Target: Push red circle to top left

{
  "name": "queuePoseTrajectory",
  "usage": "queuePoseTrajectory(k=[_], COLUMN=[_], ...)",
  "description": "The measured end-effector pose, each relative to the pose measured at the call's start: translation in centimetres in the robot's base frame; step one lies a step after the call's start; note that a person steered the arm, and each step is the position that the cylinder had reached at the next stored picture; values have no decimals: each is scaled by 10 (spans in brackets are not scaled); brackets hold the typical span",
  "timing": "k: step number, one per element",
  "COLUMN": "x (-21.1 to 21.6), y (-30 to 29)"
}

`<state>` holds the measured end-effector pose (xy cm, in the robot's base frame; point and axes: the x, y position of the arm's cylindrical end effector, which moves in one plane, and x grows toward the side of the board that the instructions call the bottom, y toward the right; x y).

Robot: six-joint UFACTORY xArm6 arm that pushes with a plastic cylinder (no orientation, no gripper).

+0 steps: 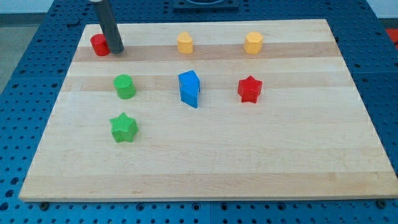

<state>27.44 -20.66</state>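
The red circle (99,45) sits near the board's top left corner. My tip (116,50) rests on the board right against the red circle's right side, and the dark rod rises from it toward the view's top. A red star (249,89) lies right of the middle.
Two yellow blocks (185,43) (253,43) stand along the view's top. A green circle (125,86) and a green star (124,127) lie on the left. A blue block (189,88) stands near the middle. The wooden board (211,168) ends close to the red circle's left.
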Motion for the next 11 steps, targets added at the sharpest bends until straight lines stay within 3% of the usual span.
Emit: queuePoseTrajectory(k=[1,3,6,11], x=[-14,26,5,12], y=[-2,6,-21,-66])
